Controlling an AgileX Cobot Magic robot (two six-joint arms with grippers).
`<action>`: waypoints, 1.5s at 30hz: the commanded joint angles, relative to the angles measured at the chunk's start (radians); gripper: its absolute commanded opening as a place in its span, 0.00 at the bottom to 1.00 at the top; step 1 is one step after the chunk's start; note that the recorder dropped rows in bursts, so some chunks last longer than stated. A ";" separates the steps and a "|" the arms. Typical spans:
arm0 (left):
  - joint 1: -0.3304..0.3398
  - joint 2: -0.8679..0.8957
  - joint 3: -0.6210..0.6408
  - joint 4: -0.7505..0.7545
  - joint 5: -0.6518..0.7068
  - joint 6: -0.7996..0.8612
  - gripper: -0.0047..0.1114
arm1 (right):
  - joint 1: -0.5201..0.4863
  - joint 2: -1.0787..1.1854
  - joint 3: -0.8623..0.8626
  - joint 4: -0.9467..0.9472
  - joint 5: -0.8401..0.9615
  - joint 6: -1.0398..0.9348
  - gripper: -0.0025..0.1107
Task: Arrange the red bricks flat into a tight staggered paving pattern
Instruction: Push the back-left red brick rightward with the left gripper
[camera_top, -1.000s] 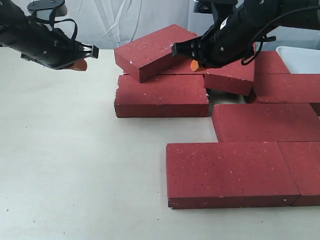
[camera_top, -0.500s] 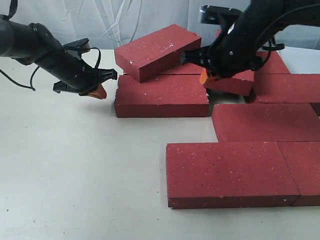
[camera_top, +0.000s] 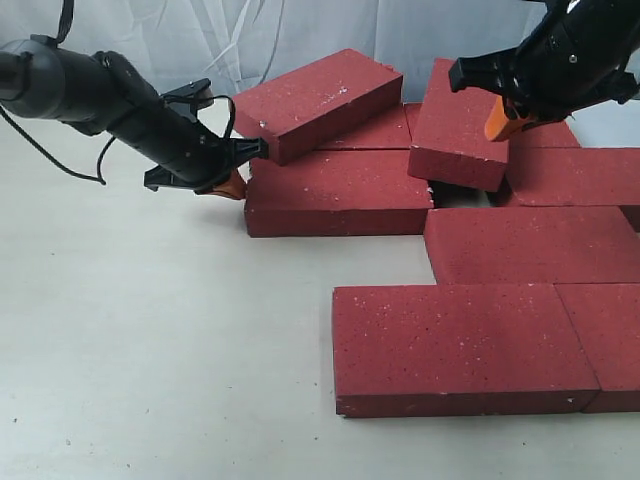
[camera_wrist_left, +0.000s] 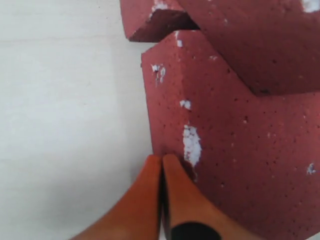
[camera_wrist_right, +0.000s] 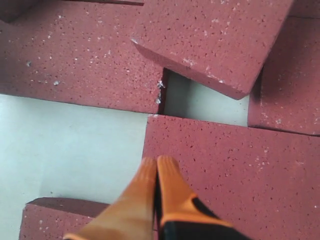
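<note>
Dark red rectangular paver bricks (camera_top: 340, 190) look rough, matt, pitted, white-chipped; the pale flat tabletop (camera_top: 150, 350) is smooth and matt

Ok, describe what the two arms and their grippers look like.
The left arm and right arm are black, built of rounded, tube-like segments. A thin black cable loops loosely beside the left one. The left gripper and right gripper each end in two slim, tapering orange fingers with black bases.

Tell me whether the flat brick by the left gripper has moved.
Yes. The flat brick slid right, judged against the front brick, which stayed put.
</note>
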 joint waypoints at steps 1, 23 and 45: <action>-0.013 0.003 -0.004 -0.028 -0.023 -0.001 0.04 | -0.005 -0.008 -0.005 -0.005 -0.009 -0.009 0.01; -0.095 0.009 -0.004 -0.110 -0.147 0.007 0.04 | -0.005 -0.008 -0.005 -0.007 0.007 -0.016 0.01; -0.122 0.054 -0.015 -0.314 -0.175 0.106 0.04 | -0.005 -0.008 -0.005 -0.007 -0.002 -0.016 0.01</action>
